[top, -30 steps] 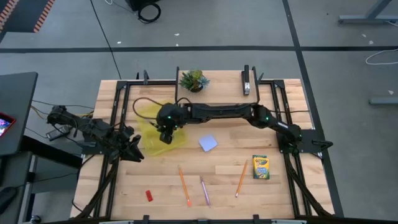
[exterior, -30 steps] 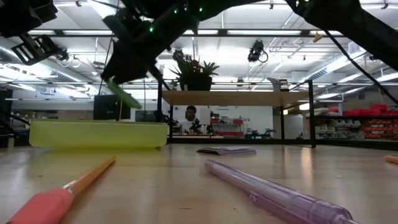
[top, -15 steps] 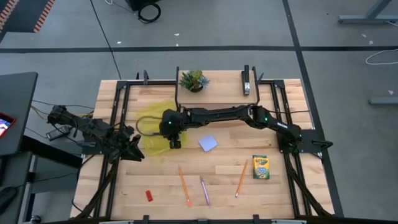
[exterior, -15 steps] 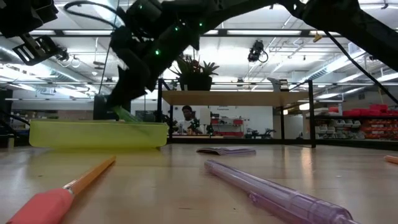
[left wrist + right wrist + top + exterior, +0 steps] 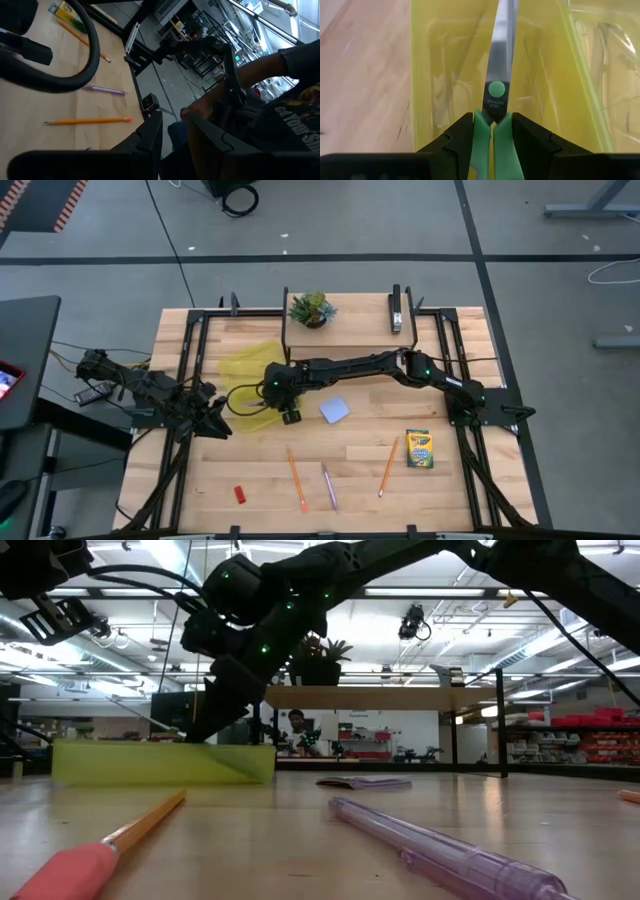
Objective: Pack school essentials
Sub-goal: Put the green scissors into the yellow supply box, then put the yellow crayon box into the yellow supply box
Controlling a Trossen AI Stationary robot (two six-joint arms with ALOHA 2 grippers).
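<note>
My right gripper point(image 5: 491, 142) is shut on the green-handled scissors point(image 5: 497, 75). It reaches from the table's right over a yellow see-through case point(image 5: 245, 372) lying left of centre, and the scissors' blades point left over the case point(image 5: 445, 75). On the table lie a pale blue notepad point(image 5: 335, 410), a crayon box point(image 5: 419, 448), two orange pencils point(image 5: 295, 478) point(image 5: 387, 466), a purple pen point(image 5: 328, 486) and a red eraser point(image 5: 240, 494). My left gripper point(image 5: 215, 425) waits, mostly shut, at the table's left edge. My right gripper pinches the scissors' green handles point(image 5: 481, 137) between its two fingers point(image 5: 457, 140), just behind the pivot. The fingers slant down from the table's right, at an angle to the scissors. The closed blades point(image 5: 501, 45) stick out to the left over the case.
A potted plant point(image 5: 311, 310) and a black stapler point(image 5: 397, 310) stand at the far edge. A black frame point(image 5: 200, 340) runs round the table. In the low view a pencil point(image 5: 140, 825) and the pen point(image 5: 440, 850) lie near. A person shows in the left wrist view.
My right gripper has sunk toward the yellow case and rolled about its own axis, still shut on the scissors. The scissors, held above the case's rim a second ago, are now lower.
</note>
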